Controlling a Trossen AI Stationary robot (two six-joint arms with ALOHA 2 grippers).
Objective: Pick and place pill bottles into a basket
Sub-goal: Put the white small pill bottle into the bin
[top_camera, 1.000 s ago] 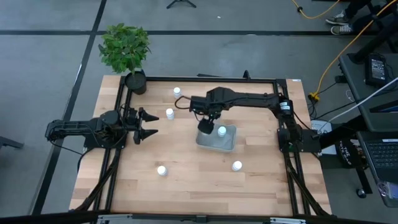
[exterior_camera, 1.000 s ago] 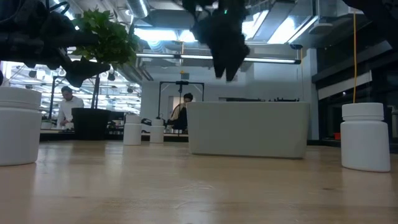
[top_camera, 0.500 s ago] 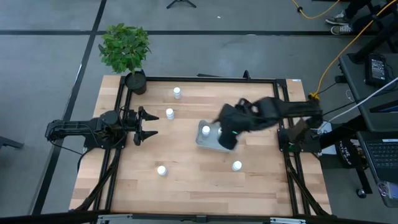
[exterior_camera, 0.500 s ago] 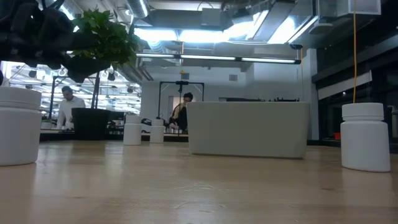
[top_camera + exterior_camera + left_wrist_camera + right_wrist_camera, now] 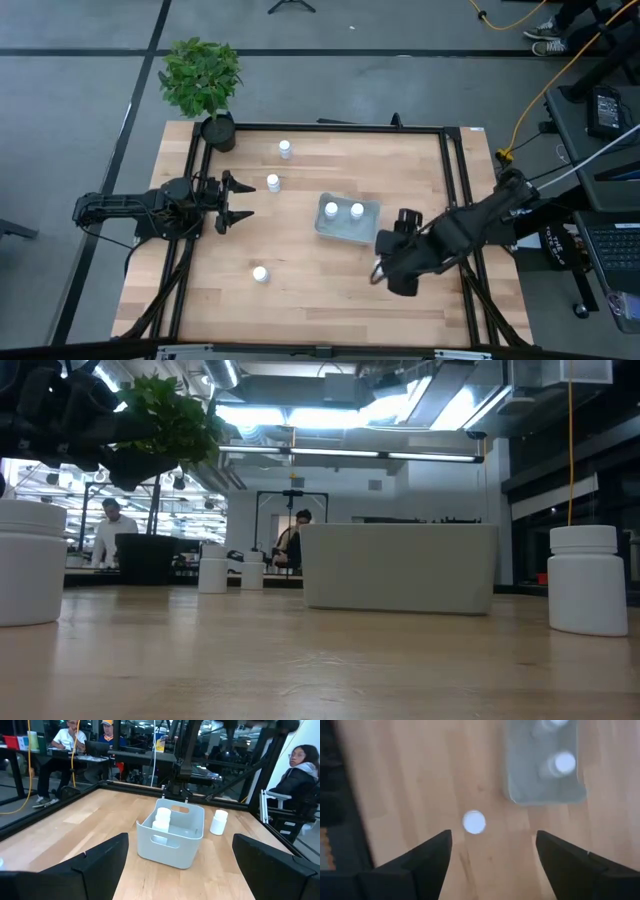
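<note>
- Right pincer (image 5: 388, 276) hangs released over the table's (image 5: 300, 300) near right part, holding nothing.
- We see its target pill bottle (image 5: 473, 822) upright, axis vertical, between and just ahead of its fingers.
- Basket (image 5: 372, 212), at about 11 o'clock from it, holds two bottles.
- Left pincer (image 5: 232, 201) waits open at 9 o'clock, farther off.

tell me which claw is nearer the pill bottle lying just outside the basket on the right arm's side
Right. The right claw hovers directly over that pill bottle, beside the basket. The left claw waits far across the table, beyond the basket.
</note>
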